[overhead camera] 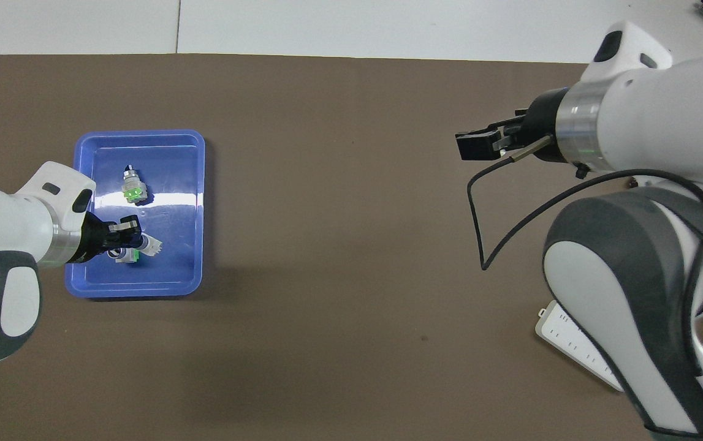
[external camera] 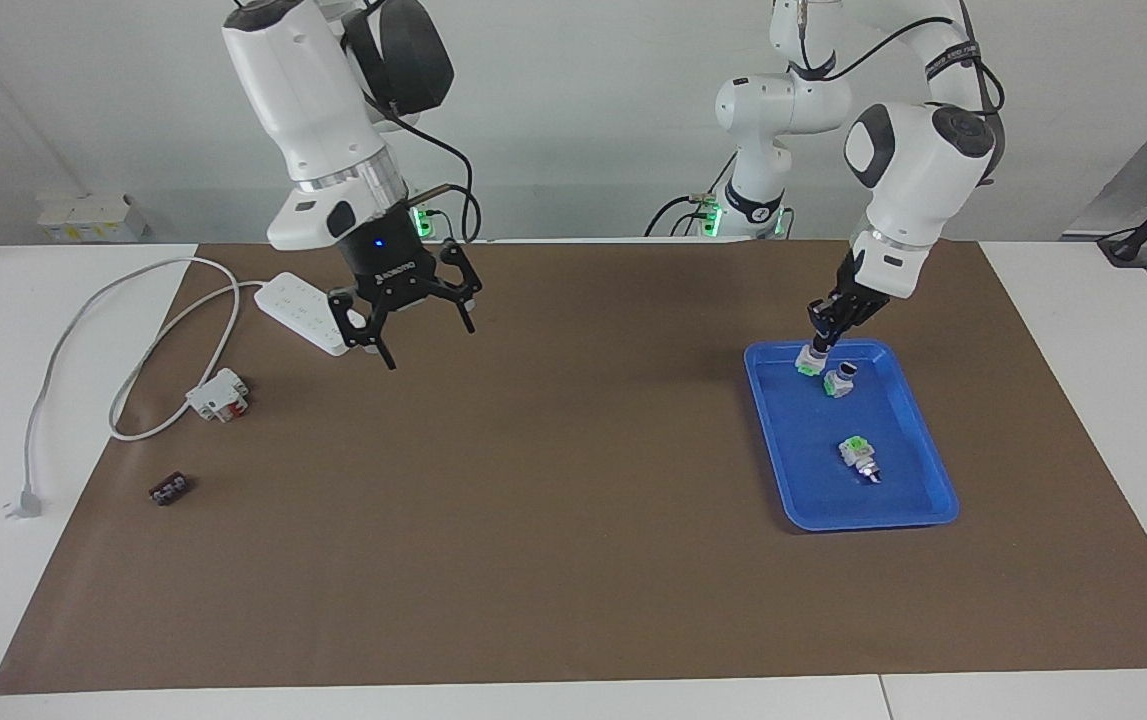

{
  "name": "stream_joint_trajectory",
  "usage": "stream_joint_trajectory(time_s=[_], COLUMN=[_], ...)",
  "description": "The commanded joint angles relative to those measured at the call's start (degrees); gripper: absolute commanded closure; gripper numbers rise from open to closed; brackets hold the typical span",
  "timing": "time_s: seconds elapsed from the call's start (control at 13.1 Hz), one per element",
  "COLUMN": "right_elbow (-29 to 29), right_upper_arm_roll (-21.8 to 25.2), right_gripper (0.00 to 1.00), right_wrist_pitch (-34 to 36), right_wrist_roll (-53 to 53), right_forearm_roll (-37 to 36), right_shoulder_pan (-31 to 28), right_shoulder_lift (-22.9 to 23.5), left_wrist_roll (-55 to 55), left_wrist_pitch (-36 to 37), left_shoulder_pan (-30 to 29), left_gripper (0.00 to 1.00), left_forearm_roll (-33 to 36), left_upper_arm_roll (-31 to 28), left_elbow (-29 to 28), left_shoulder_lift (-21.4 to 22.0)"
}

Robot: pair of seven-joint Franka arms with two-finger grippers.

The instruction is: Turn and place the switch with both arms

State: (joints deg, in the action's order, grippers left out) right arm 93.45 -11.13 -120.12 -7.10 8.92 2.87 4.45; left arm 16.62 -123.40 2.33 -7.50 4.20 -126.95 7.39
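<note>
in the overhead view the left gripper (overhead camera: 123,236) covers most of the green-topped switch (overhead camera: 132,257) beneath it in the blue tray (overhead camera: 195,184), and the held switch (overhead camera: 150,246) shows no orange face. the right arm hides part of the power strip (overhead camera: 578,346). the small black part (external camera: 170,490) near the bench's corner is too small to identify.

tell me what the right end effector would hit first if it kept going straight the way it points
Probably the bare brown mat: the open right end effector points almost straight down, well away from the power strip, though depth there is hard to judge.
</note>
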Motion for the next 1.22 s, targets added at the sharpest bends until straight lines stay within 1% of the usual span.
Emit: stream_joint_trajectory(time_s=[0.0,0.08,0.15,0.23,0.3,0.46,0.61,0.69,0.76,0.84,0.91,1.07,1.14], right_elbow=[0.59,0.5,0.5,0.42,0.59,1.12,1.73,2.08,2.87,4.01,5.24,5.86,5.86], right_upper_arm_roll=[6.19,7.6,8.57,10.41,12.17,15.42,16.14,16.06,15.97,15.97,15.88,15.88,15.88], right_gripper=[0.0,0.0,0.0,0.0,0.0,0.0,0.0,0.0,0.0,0.0,0.0,0.0,0.0], right_wrist_pitch=[1.9,3.13,4.1,6.28,9.26,15.42,17.37,18.59,19.56,20.01,20.1,21.06,21.59], right_wrist_roll=[3.67,4.28,5.59,6.74,7.27,8.76,14.71,17.44,18.78,19.66,20.54,20.64,20.64], right_forearm_roll=[-1.01,-1.01,-1.19,-1.97,-3.98,-7.5,-10.57,-12.33,-12.61,-12.7,-12.7,-12.61,-12.0], right_shoulder_pan=[1.34,1.96,1.96,2.05,2.05,2.23,3.19,3.8,3.9,4.07,4.07,4.07,3.99], right_shoulder_lift=[-1.46,-1.81,-2.07,-2.43,-2.95,-4.18,-4.45,-4.89,-5.5,-6.03,-6.64,-6.82,-6.82], left_wrist_roll=[-4.4,-5.02,-5.11,-5.11,-5.11,-5.2,-5.2,-5.2,-5.2,-5.29,-5.55,-5.64,-5.64], left_wrist_pitch=[-1.93,-1.49,-0.88,1.3,5.76,14.29,20.8,25.19,29.41,33.1,35.92,39.54,41.12], left_shoulder_pan=[-0.83,-0.74,-0.66,-0.31,-0.22,-0.39,-0.3,-0.39,-0.48,-0.31,0.04,0.05,-0.04], left_gripper=[1.0,0.77,0.5,0.29,0.24,0.24,0.23,0.23,0.23,0.23,0.23,0.23,0.21], left_forearm_roll=[1.35,2.74,5.11,5.56,5.66,5.74,5.74,5.74,6.01,8.01,9.77,9.53,9.35], left_upper_arm_roll=[0.38,0.38,0.46,0.38,0.46,0.46,0.38,0.38,0.29,0.37,0.46,0.46,0.38], left_elbow=[-0.23,0.3,1.08,3.18,7.55,15.99,21.02,24.18,27.25,30.15,32.62,36.32,38.25], left_shoulder_lift=[-1.67,-1.85,-2.03,-2.81,-4.04,-5.8,-5.63,-5.46,-5.54,-5.63,-5.72,-5.63,-5.72])
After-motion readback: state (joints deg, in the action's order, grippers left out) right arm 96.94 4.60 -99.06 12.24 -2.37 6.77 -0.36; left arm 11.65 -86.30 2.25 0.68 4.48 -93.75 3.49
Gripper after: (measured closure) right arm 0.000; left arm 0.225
